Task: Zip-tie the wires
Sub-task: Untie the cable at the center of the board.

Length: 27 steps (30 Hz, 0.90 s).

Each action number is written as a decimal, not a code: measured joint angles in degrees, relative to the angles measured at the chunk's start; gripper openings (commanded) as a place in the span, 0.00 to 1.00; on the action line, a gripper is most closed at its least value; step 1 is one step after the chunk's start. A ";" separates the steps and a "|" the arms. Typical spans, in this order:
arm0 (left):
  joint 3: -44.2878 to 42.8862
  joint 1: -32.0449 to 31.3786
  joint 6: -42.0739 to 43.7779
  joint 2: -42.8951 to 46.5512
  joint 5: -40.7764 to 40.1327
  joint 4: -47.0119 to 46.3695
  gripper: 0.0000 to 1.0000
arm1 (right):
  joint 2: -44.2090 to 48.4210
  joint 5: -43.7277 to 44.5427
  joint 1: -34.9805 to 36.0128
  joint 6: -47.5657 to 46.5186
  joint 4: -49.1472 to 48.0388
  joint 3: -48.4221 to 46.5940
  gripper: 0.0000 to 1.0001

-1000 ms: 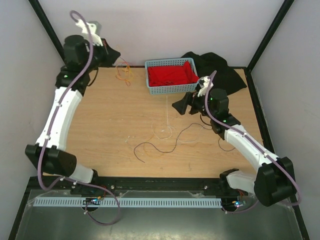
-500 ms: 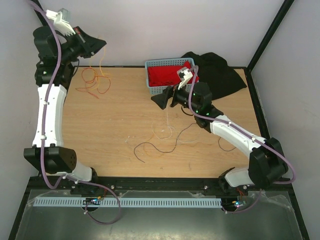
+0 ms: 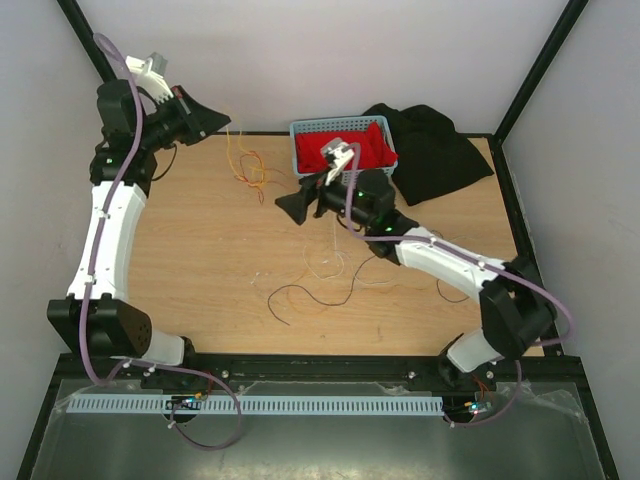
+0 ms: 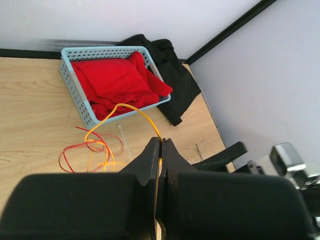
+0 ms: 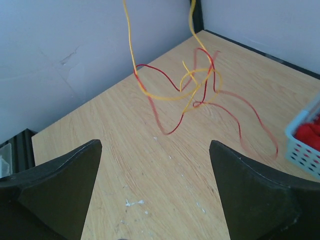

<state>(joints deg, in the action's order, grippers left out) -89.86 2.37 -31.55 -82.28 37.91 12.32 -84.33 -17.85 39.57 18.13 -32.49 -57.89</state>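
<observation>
The thin, curly wires are seen in two lots. A tangle of yellow and red strands is hung above the far left part of the light wood-grain worktop; whether its lowest loops touch the surface cannot be told. One yellow strand of it is pinched between the left fingers, which are pressed flat together and raised near the far left corner. The second lot is spread near the middle of the worktop: one black strand in a long wavy line, and some pale loops just beyond it, too fine to be counted. The right fingers, two broad matt black wedges, are held wide apart with nothing between them; they are pointed toward the hanging tangle, near it but apart. The zip tie, a straight whitish plastic strip, is laid flat on the worktop just in front of the basket. One basket is counted: pale blue perforated plastic, rectangular, set at the far edge and filled with crumpled red cloth. One rumpled black cloth is heaped beside it toward the far right corner
</observation>
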 measured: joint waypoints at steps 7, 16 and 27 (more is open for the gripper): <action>-0.07 -1.07 -1.99 2.54 0.24 -1.11 0.00 | -10.54 0.37 3.41 -3.41 -2.03 -6.23 1.00; -0.07 -1.25 -3.08 5.95 0.28 -1.70 0.00 | -13.29 -0.72 7.85 -4.09 -4.11 -6.47 0.99; -0.07 -1.44 -3.67 7.78 0.46 -1.64 0.00 | -16.94 7.58 8.85 -9.73 -3.91 -11.65 1.00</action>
<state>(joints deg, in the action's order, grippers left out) -89.93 0.93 -35.22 -74.50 38.37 10.68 -101.27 -10.26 48.42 8.40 -36.40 -69.54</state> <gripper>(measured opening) 0.004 0.994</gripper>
